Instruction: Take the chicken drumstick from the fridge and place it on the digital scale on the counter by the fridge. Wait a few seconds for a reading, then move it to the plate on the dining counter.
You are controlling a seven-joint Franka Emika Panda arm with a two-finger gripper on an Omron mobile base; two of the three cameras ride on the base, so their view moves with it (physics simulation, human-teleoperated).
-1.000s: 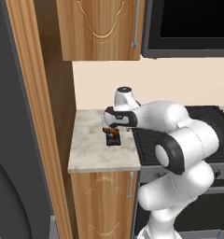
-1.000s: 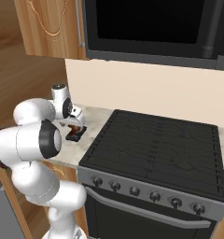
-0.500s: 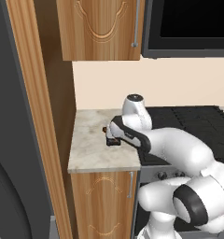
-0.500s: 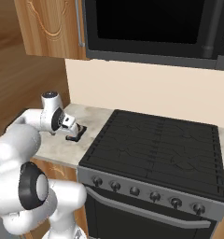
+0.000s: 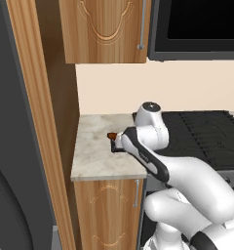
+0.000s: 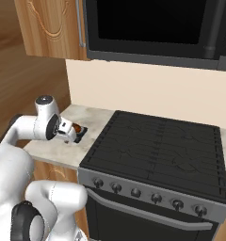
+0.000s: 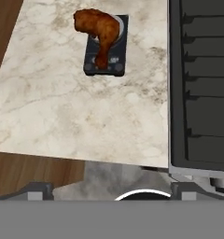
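I saw the chicken drumstick lying on the digital scale, which sat on the counter just left of the stove. In the hand view its long axis ran with the scale's length, thick meaty end at the far end, thin bone end pointing toward me. My gripper stood wide apart, holding nothing, clear of the drumstick.
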